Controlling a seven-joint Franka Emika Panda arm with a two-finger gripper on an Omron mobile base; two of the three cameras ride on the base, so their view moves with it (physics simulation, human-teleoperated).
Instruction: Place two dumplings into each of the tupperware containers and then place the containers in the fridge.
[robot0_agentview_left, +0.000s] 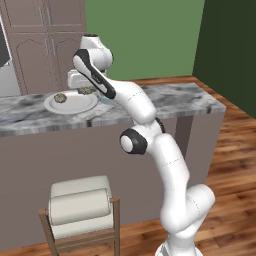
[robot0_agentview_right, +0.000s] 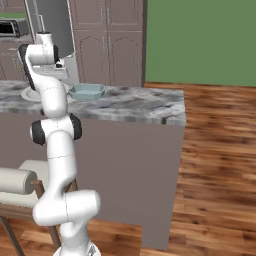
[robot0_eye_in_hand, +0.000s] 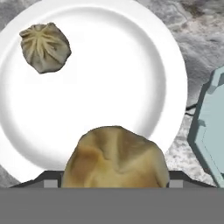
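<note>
Now | hand (robot0_eye_in_hand: 114, 175) grips dumpling (robot0_eye_in_hand: 114, 155) | over plate (robot0_eye_in_hand: 131, 65)

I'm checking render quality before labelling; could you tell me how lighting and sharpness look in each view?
Hand view: even light, the near dumpling looms large and soft, the far dumpling on the plate is crisp. Left base view: flat light, faint shadow under the counter edge. Right base view: no glare, the container reads clearly.
</note>
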